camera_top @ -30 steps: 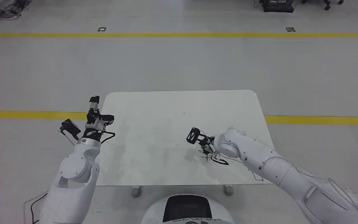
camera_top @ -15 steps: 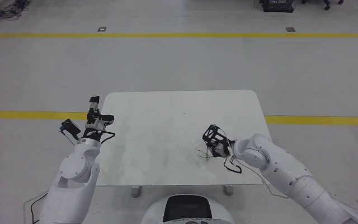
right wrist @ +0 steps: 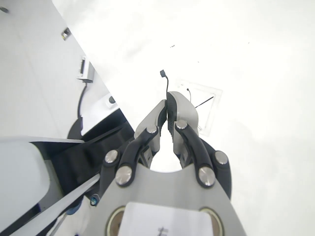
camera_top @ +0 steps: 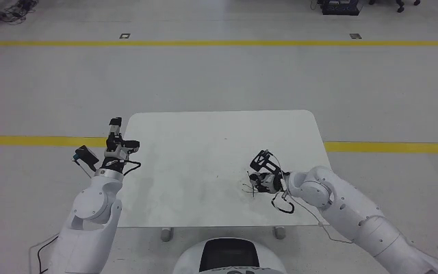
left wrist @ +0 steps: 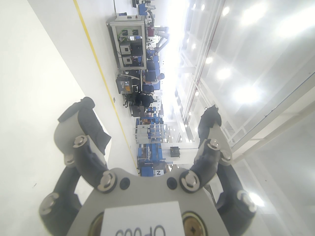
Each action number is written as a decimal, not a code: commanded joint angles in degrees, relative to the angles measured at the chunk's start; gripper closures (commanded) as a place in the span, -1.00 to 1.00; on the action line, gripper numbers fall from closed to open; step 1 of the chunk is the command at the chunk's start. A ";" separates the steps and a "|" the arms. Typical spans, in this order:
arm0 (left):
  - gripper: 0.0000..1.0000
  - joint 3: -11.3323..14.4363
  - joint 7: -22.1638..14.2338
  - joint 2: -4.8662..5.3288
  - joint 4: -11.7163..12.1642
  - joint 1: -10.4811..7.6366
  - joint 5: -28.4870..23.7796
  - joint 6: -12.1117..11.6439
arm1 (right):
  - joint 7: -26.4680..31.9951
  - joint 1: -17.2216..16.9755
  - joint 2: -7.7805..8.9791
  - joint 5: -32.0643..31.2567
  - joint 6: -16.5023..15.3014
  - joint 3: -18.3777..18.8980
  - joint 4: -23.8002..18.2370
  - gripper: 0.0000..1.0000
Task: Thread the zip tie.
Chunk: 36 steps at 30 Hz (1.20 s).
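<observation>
We see the right gripper (right wrist: 167,99) with its fingers (right wrist: 179,106) pressed together, clamped on a thin black zip tie (right wrist: 167,82). The strap runs up between the pads. A short length stands out past the fingertips and ends in the small square head. We cannot tell whether that free end touches the table (right wrist: 221,25) or hangs just above it.

In the top view the right gripper (camera_top: 253,181) sits over the near right part of the table (camera_top: 205,137), with thin black lines at its tip.

Just beside the clamped fingers, a clear pouch (right wrist: 209,114) lies flat on the table, and a second black tie (right wrist: 204,103) rests on or in it; we cannot say which.

The left gripper (left wrist: 149,106) has its fingers (left wrist: 83,121) spread wide apart and holds nothing. It faces the hall and the ceiling lights. In the top view it (camera_top: 118,142) stands at the left edge of the table, well apart from the right gripper and the ties.
</observation>
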 commanded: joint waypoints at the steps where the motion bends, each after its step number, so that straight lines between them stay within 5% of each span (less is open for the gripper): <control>1: -1.00 0.00 0.00 0.00 0.00 0.00 0.00 0.00 | 0.66 -0.08 0.34 4.79 0.00 0.18 0.16 1.00; 3: -1.00 0.00 0.00 0.00 0.00 0.00 0.00 0.00 | 3.00 0.32 0.82 10.10 0.00 0.31 0.22 1.00; 22: -1.00 0.00 0.00 0.00 0.00 0.00 0.00 0.00 | 2.58 0.19 0.80 10.40 0.04 0.35 0.24 1.00; 32: -1.00 0.00 0.00 0.00 0.00 0.00 0.00 0.00 | 3.73 -0.60 0.98 29.09 0.00 2.72 2.41 1.00; 36: -1.00 0.00 0.00 0.00 0.00 0.00 0.00 0.00 | 5.02 -0.03 0.98 30.45 0.00 2.91 2.71 1.00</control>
